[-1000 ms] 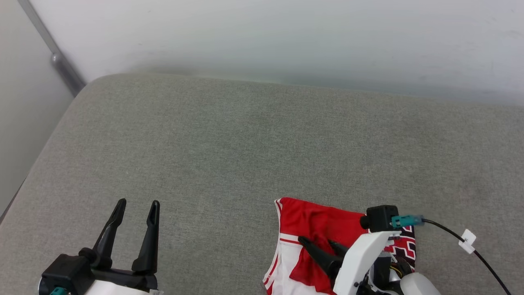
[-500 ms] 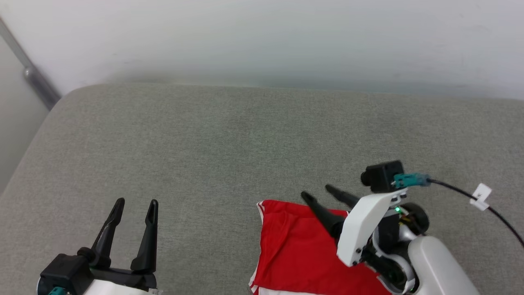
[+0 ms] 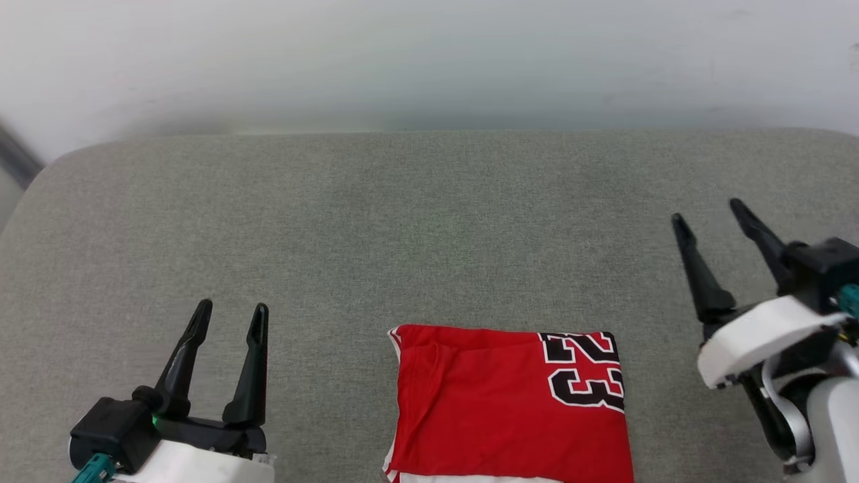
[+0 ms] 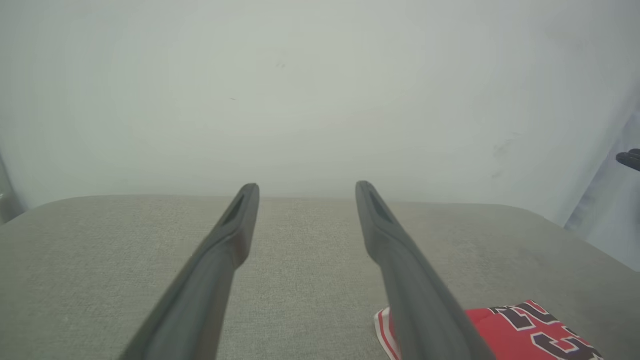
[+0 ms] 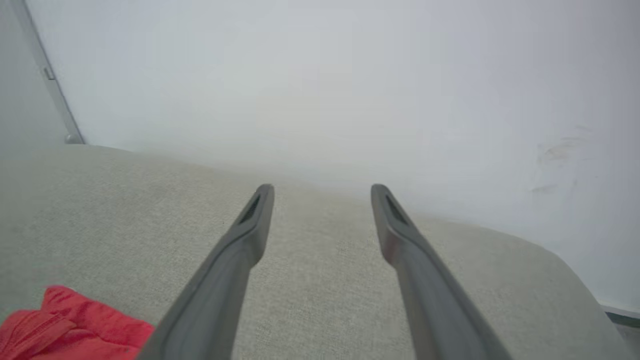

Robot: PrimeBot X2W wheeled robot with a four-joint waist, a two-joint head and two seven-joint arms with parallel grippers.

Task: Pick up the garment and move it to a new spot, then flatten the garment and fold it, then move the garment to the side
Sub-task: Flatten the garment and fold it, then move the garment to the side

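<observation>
**Folded red garment lies on the cushion, both grippers off it**

The garment (image 3: 500,409) sits at the bottom centre of the head view, a neat red rectangle lying flat on the grey fabric cushion (image 3: 402,221). Its lower edge runs out of the frame. A black, white-outlined "23" (image 3: 582,374) shows on its upper right corner, turned sideways. Thin white-and-red striped trim (image 3: 394,337) runs along its left edge, and a sliver of white cloth peeks out at the very bottom.

The left gripper (image 3: 231,307) hangs at the lower left of the head view, well apart from the garment, its fingers spread wide and holding nothing. In the left wrist view the left gripper (image 4: 306,186) points toward the pale wall (image 4: 320,90), with a corner of the garment (image 4: 505,330) at the lower right, beyond the right-hand finger.

The right gripper (image 3: 706,210) stands at the right edge of the head view, clear of the garment, with its fingers wide apart and empty. In the right wrist view the right gripper (image 5: 322,187) shows bare cushion between its fingers, and a rumpled red edge of the garment (image 5: 75,325) lies in the lower left corner.

A small dark tip (image 4: 629,159) at the right edge of the left wrist view may be a finger of the other arm. It is too little to be sure.
</observation>
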